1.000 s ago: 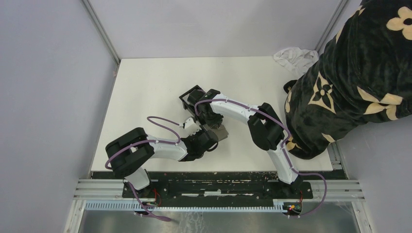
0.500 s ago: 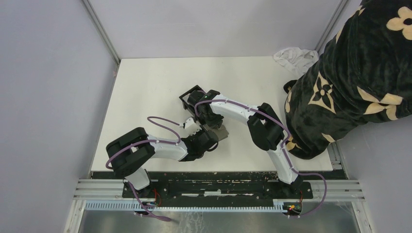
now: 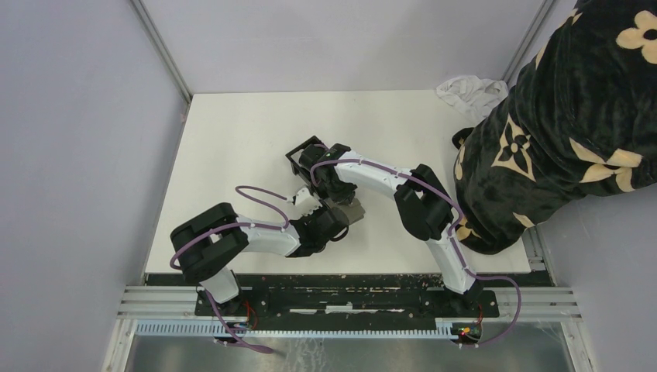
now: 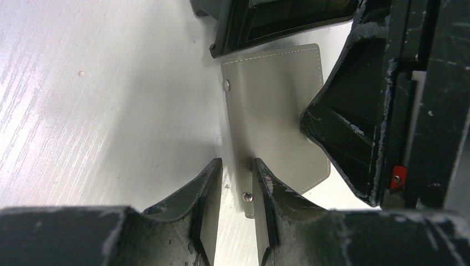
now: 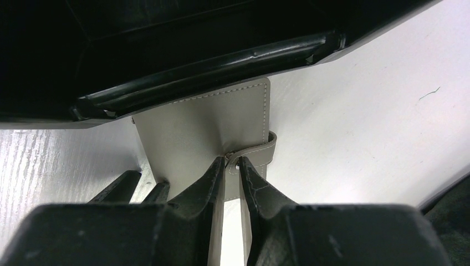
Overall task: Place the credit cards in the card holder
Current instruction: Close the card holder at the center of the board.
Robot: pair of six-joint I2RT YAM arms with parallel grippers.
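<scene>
While left tool point(image 4: 235, 185) and right tool point(image 5: 230, 166) straddled the card point(image 4: 271, 111) holder, jaws narrowly parted, I couldn't tell their grip. The box point(image 5: 194, 61) lay just beyond its far edge.

Two grippers are counted, the left gripper point(image 4: 237, 166) and the right gripper point(image 5: 231, 163). One box point(image 3: 299, 158), one pouch point(image 4: 271, 111) bearing two studs point(image 4: 226, 85), one cloth point(image 3: 465, 89) and one flowered plush item are counted as well, and one counter point(image 3: 232, 139) is seen.
</scene>
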